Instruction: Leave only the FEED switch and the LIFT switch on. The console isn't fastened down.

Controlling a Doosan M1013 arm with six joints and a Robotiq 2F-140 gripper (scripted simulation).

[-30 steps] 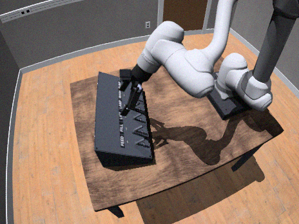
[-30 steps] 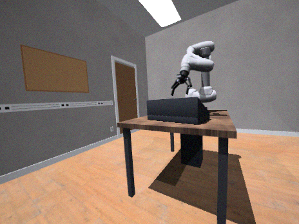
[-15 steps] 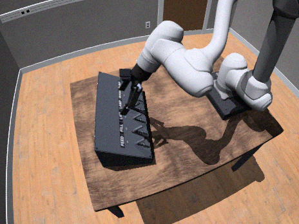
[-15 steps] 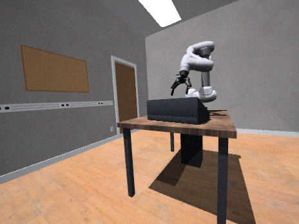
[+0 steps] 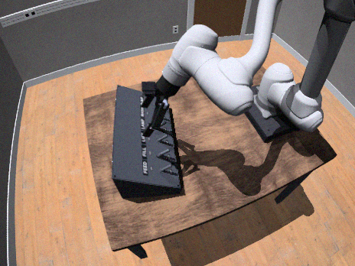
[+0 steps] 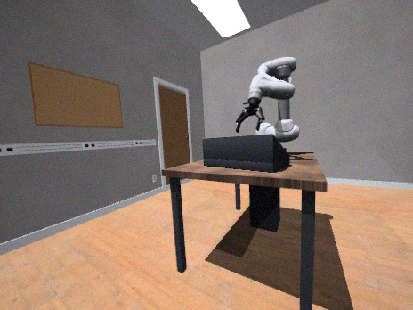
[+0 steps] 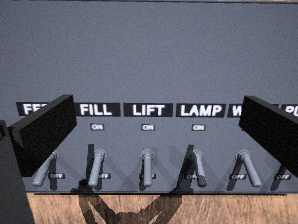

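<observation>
The dark console [image 5: 128, 145] [image 6: 240, 153] [image 7: 150, 55] lies on the wooden table [image 5: 126, 218] [image 6: 249, 176]. In the wrist view its label row reads FEED (partly hidden), FILL, LIFT, LAMP and two cut-off names. The FEED lever [image 7: 44, 170], FILL lever [image 7: 97, 167], LIFT lever [image 7: 147, 167], LAMP lever [image 7: 199, 167] and the lever to its right [image 7: 248, 168] all lean toward their OFF marks. My gripper [image 5: 151, 121] [image 6: 248, 127] [image 7: 158, 110] is open and empty. It hovers above the switch row, centred about over LIFT, touching nothing.
The arm's base plate [image 5: 268, 126] sits on the table's right side, behind the console. The console reaches close to the table's left edge. A door [image 6: 174, 129] and grey walls stand well away from the table.
</observation>
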